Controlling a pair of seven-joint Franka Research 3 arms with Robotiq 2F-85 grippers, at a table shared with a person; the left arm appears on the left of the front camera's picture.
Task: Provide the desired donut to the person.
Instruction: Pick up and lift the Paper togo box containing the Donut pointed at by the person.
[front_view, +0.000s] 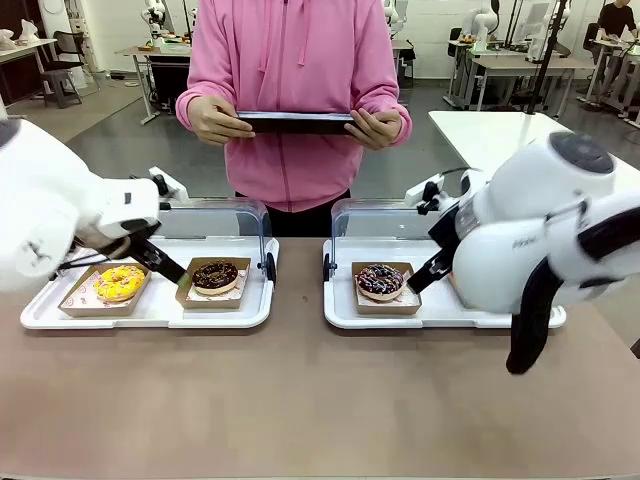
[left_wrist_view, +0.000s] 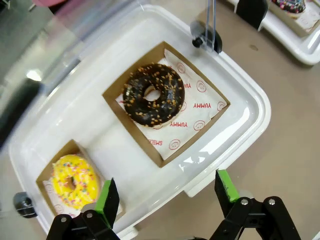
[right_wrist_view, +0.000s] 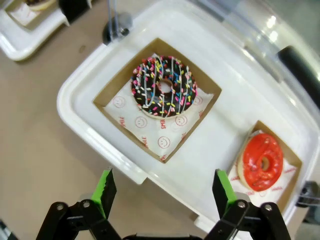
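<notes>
Left tray: we see a white plastic tray with round corners (front_view: 160, 308) on the plain brown table (front_view: 300, 400). Its clear plastic lid (front_view: 215, 218) stands up at the back.
In the left tray: two shallow brown cardboard boxes (left_wrist_view: 127, 120) sit side by side. One holds a yellow donut with tiny coloured sprinkles (left_wrist_view: 74, 181). The other holds a shiny dark chocolate donut with orange crumbs (left_wrist_view: 154, 95).
Paper: under the chocolate donut lies a white paper sheet (left_wrist_view: 200, 107) printed with red smiley faces and the word YUMMY.
Right tray: a second white plastic tray (front_view: 440, 308) of the same shape sits beside the first, with its own clear lid (front_view: 375, 218) up.
In the right tray: there are two more brown cardboard boxes (right_wrist_view: 125, 78) — one with a dark donut with white stripes and rainbow sprinkles (right_wrist_view: 164, 86), one with a smooth, glossy red donut (right_wrist_view: 263, 161).
Left gripper: the left gripper (left_wrist_view: 167, 189) hangs over the near edge of the left tray. Its black fingers with green pads are spread wide and hold nothing.
Right gripper: the right gripper (right_wrist_view: 164, 186) hangs over the near edge of the right tray, fingers wide apart in the same way, holding nothing.
Person: the person in a bright pink hoodie (front_view: 295, 80) stands at the far side of the table, behind the gap between the two trays, and holds a flat dark tablet (front_view: 295, 122) in both hands.
Donuts: all four sit in their boxes — each apart from the grippers. We cannot tell which one is wanted.
</notes>
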